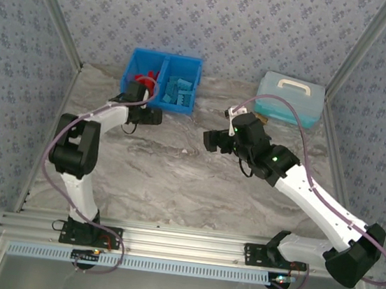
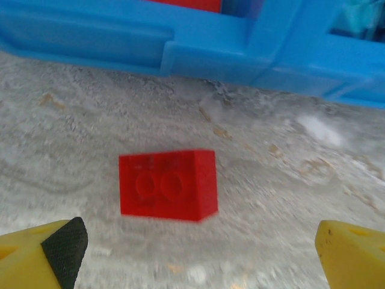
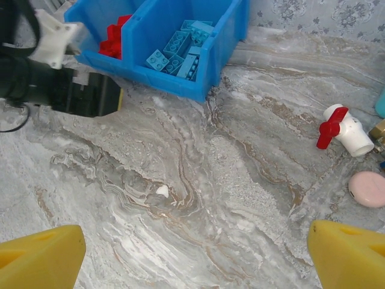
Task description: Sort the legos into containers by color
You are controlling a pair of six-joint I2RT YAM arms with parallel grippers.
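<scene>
two colour groups already sit apart in the top view. the blue bin at 11 o'clock on the desk holds red bricks in its left compartment and light blue bricks in its right compartment. the left gripper hangs at the bin's near wall, at 6 o'clock from the red pile. the right gripper hovers over bare desk near the middle, well apart from the bin. a teal box stands at 1 o'clock.

from the left wrist, one red brick appears to lie on the desk. it is blurred, its hollow underside faces the camera, and the bin's outer wall is at its 12 o'clock. the left gripper is spread wide, one finger at 7 o'clock and one at 5 o'clock. neither touches the brick, so it holds nothing.

from the right wrist, both sorted piles sit in the bin at 11 o'clock. the right gripper is wide open and empty over bare marble. a red-and-white valve and a pink disc lie at 3 o'clock, and neither belongs to the job.

my reading is that the sorting is nearly finished. the one red brick outside the bin looks like the last piece, yet to go into the left compartment.
</scene>
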